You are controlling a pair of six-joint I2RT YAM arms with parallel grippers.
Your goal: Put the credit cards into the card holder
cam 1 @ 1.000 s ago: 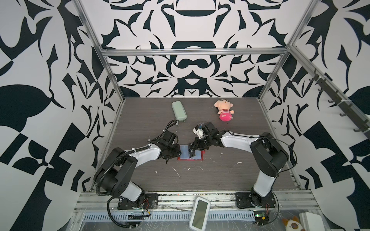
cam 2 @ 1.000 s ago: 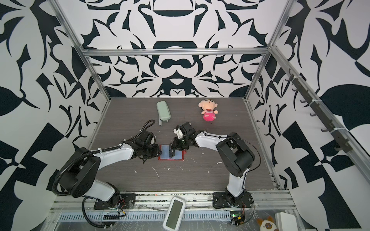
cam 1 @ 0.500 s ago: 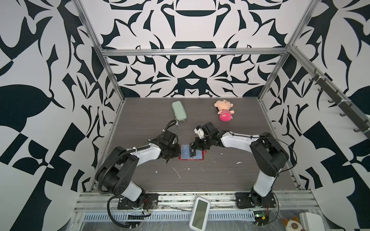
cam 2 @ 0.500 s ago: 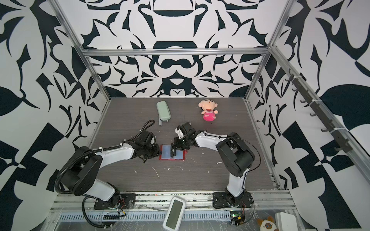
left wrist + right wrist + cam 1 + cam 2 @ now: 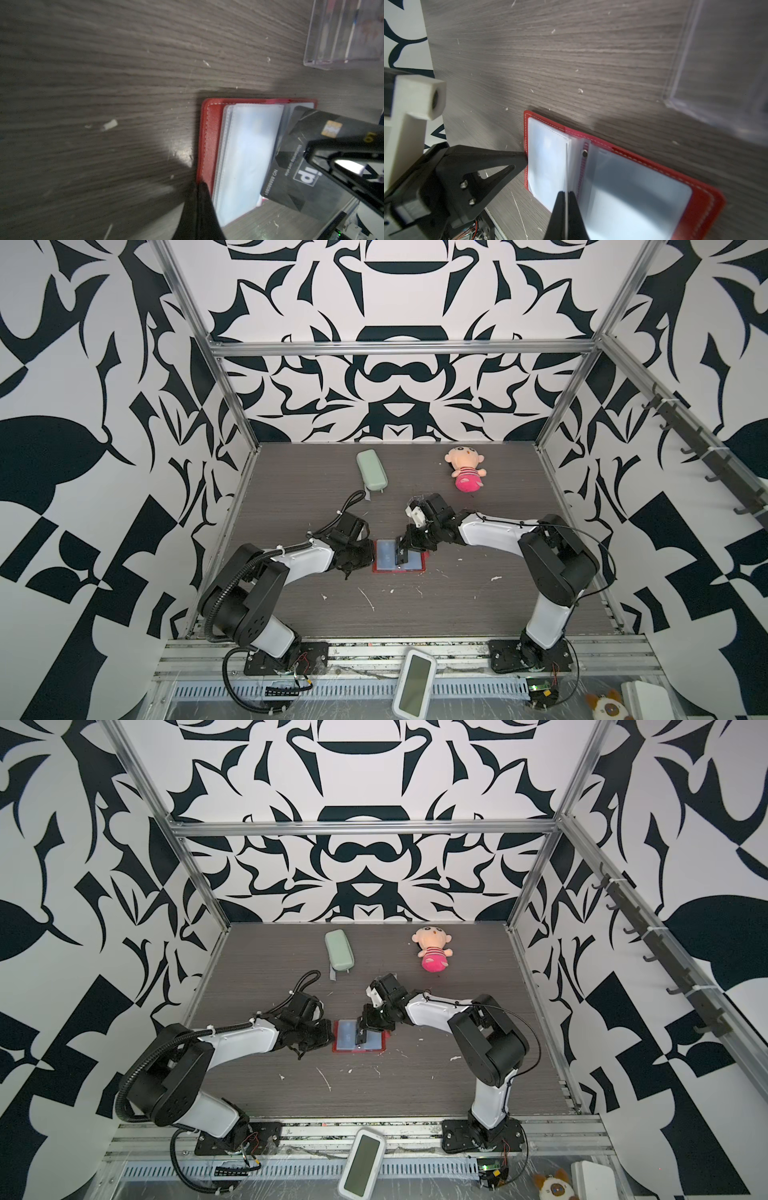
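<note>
Mid-worktop (image 5: 457, 601), card holder (image 5: 384, 558) lies open. Right jaws clamp black card (image 5: 301, 158) above sleeves (image 5: 245, 155), not in yet; left jaws closed at red edge. Blue card: can't tell.

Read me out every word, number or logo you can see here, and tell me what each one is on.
"ip": large letters on the black card, any first letter hidden by the right gripper.
"NO.8888": same card; later digits unsure.
Small line beside it: too blurred.
Yellow mark on that card: too blurred.
</note>
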